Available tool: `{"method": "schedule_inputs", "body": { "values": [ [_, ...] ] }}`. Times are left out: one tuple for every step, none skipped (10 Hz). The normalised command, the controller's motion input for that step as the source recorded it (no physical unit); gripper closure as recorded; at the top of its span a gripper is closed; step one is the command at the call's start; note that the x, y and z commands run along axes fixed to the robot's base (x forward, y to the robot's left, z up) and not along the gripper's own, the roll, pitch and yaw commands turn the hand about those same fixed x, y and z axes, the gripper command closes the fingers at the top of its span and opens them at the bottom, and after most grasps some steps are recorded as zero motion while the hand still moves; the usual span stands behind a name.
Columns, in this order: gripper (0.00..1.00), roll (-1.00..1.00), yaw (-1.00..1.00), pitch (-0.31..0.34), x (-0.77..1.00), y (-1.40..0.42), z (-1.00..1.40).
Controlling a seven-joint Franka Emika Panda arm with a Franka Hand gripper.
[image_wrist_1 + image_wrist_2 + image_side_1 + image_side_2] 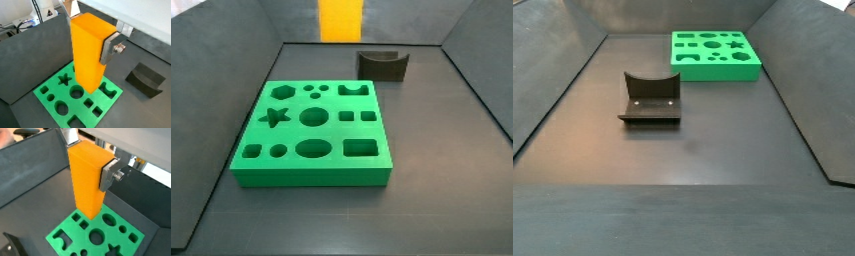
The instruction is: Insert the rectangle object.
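Observation:
The rectangle object, a tall orange-yellow block (88, 50), hangs upright between my gripper's (90, 36) silver fingers (110, 49). It shows the same way in both wrist views (87, 178), with the gripper (89, 159) shut on its upper part. Its lower end is in the air above the green board with shaped holes (70, 104) (100, 238). In a side view only the block's lower part (339, 20) shows, high above the far edge of the board (311, 135). The gripper itself is out of both side views.
A small dark grey holder block (382, 64) (649, 100) stands on the dark floor apart from the board (714, 55). It also shows in a wrist view (147, 77). Sloping dark walls (478, 90) ring the floor.

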Motion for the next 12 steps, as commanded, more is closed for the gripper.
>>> {"method": "schedule_inputs", "body": {
  "values": [
    [1.00,0.19,0.42,-0.077,-0.63,-0.56,-0.89],
    [1.00,0.22,0.38,-0.003,-0.60,-0.65,-0.94],
    [1.00,0.16,0.17,-0.011,-0.19,-0.67,-1.00],
    [1.00,0.09,0.00,0.000,0.11,-0.47,-1.00],
    [1.00,0.00,-0.25,0.126,0.59,-0.19,-0.88],
    [1.00,-0.08,-0.29,0.100,0.69,-0.04,-0.65],
    [1.00,-0.04,-0.16,0.099,0.84,0.00,-0.49],
    [1.00,0.00,-0.08,0.120,0.88,-0.06,-0.44],
    [1.00,0.00,0.00,0.130,0.92,-0.18,-0.35],
    [1.00,0.00,0.00,0.160,0.89,-0.22,-0.16],
    [1.00,0.05,0.00,0.189,0.88,-0.24,0.00],
    [1.00,0.04,0.00,0.139,0.95,-0.23,-0.04]
  ]
}}
